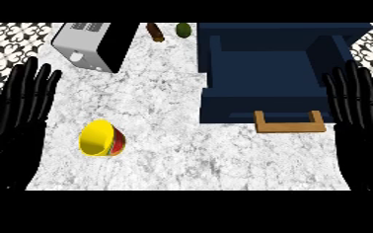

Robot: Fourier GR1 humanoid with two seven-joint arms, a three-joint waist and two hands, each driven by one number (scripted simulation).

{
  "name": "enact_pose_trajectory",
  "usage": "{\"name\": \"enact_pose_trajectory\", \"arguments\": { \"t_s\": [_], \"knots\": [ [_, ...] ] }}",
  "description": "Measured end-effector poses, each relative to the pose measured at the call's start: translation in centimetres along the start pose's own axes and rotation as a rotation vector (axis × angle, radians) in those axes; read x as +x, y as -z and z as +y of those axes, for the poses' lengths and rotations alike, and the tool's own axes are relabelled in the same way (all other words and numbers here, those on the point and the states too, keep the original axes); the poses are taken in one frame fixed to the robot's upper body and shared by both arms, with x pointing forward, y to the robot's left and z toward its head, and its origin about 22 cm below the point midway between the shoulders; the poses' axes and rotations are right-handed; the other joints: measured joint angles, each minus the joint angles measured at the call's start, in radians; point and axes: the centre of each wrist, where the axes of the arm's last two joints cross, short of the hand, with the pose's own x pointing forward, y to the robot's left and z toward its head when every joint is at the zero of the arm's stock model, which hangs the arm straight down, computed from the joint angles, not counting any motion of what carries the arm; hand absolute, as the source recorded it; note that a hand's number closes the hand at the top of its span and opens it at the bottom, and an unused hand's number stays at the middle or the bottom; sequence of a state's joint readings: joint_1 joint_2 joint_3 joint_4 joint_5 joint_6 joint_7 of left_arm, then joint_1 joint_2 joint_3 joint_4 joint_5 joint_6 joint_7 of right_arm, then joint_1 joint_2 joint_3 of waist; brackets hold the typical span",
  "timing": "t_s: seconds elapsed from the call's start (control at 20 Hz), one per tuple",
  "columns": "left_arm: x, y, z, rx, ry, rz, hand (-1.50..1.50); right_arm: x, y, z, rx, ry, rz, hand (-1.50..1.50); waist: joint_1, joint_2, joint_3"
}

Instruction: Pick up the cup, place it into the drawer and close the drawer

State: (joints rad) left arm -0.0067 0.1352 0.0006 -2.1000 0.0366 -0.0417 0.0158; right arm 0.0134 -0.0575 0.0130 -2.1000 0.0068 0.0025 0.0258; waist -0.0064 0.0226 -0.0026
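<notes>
A yellow cup with a red band stands upright on the marble counter, at the lower left, its mouth facing up. The dark blue drawer stands pulled open at the right, its inside bare, with a wooden handle on its front. My left hand rests open at the left edge, fingers up, a short way left of the cup. At the right edge my right hand rests open, beside the drawer's front corner. Neither hand touches anything.
A grey and black toaster stands at the back left. A brown bottle and a green fruit lie at the back, left of the drawer cabinet.
</notes>
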Motion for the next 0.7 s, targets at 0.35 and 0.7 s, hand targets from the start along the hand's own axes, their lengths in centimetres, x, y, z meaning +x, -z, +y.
{"name": "enact_pose_trajectory", "arguments": {
  "t_s": [0.35, 0.7],
  "knots": [
    [-0.9, -0.1, 0.9, -0.287, -0.215, -0.025, -1.50, -0.4, 0.5, 0.6, 0.049, 0.021, 0.008, -1.50, 0.006, -0.019, 0.001],
    [-2.4, -0.7, 2.8, -0.422, -0.432, 0.062, -1.50, -0.8, 0.8, 0.2, 0.103, 0.092, 0.046, -1.50, 0.007, -0.021, 0.002]
  ]
}}
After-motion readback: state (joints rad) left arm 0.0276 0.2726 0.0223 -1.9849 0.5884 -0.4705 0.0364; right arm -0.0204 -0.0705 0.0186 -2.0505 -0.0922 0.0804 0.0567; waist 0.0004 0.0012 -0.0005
